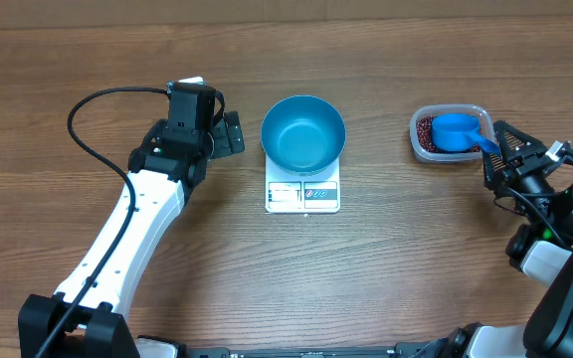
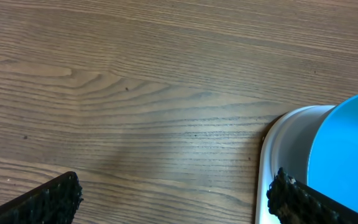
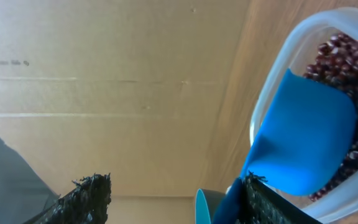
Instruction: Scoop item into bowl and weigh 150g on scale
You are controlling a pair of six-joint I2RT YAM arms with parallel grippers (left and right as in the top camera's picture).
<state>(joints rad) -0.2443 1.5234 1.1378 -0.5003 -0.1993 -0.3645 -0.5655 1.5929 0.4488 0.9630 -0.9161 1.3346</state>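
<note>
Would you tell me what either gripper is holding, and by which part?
Nothing: left gripper open, empty; right gripper open around the scoop handle, not clamped.

The wooden table carries the scale (white, central) and a clear tub.

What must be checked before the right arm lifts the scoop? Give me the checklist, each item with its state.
1. Blue bowl on scale, empty: ok.
2. Beans in clear tub: ok.
3. Scoop lying in the tub, handle toward right gripper: ok.
4. Handle gripped: not ok, jaws stand open.
5. Left gripper open, beside the scale: ok.
6. Scale display zeroed: cannot tell, too small to read.
</note>
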